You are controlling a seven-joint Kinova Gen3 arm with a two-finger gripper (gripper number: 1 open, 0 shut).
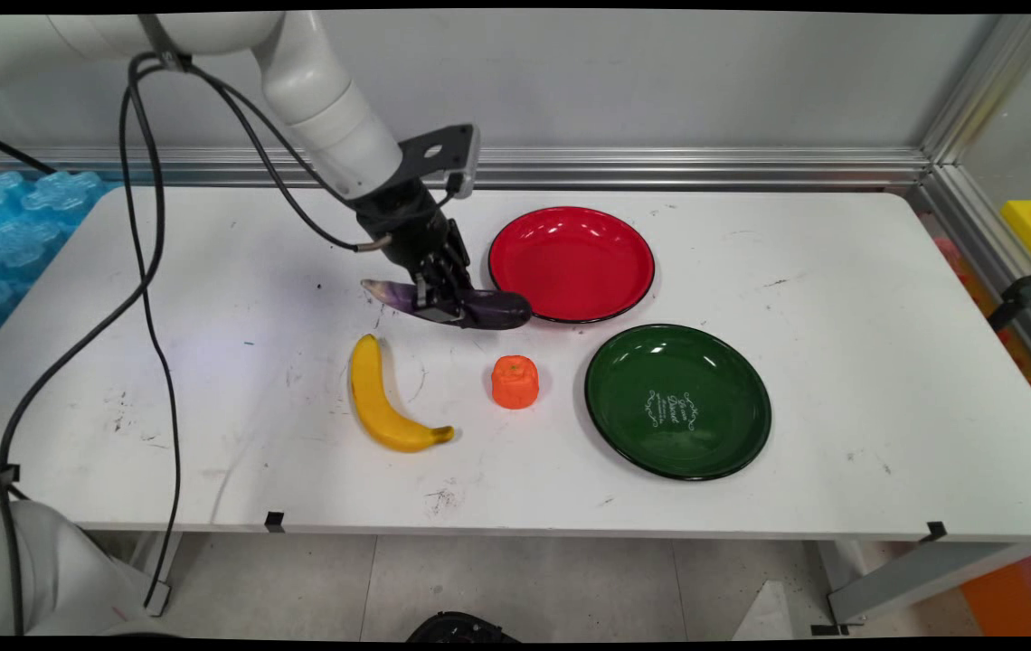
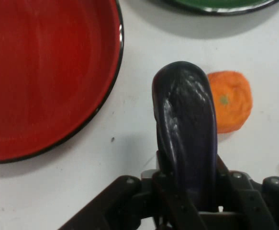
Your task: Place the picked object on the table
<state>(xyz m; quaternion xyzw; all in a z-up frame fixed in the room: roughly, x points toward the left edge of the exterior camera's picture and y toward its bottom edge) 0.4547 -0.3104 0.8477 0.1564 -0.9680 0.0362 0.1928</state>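
Note:
My black gripper [image 1: 439,298] is shut on a dark purple eggplant [image 1: 488,309], gripping it around its middle. The eggplant lies roughly level well above the table, its fat end toward the red plate [image 1: 572,264] and its pale stem end pointing left. In the hand view the eggplant [image 2: 187,129] runs up between the jaws, with the red plate [image 2: 43,76] to its left and an orange fruit [image 2: 231,101] to its right. The orange fruit [image 1: 515,382] stands on the table just in front of the eggplant.
A yellow banana [image 1: 382,398] lies at the front left of the gripper. A green plate [image 1: 677,400] sits to the right of the orange fruit, its rim [image 2: 220,5] showing at the hand view's top. Black cables hang from the arm at left.

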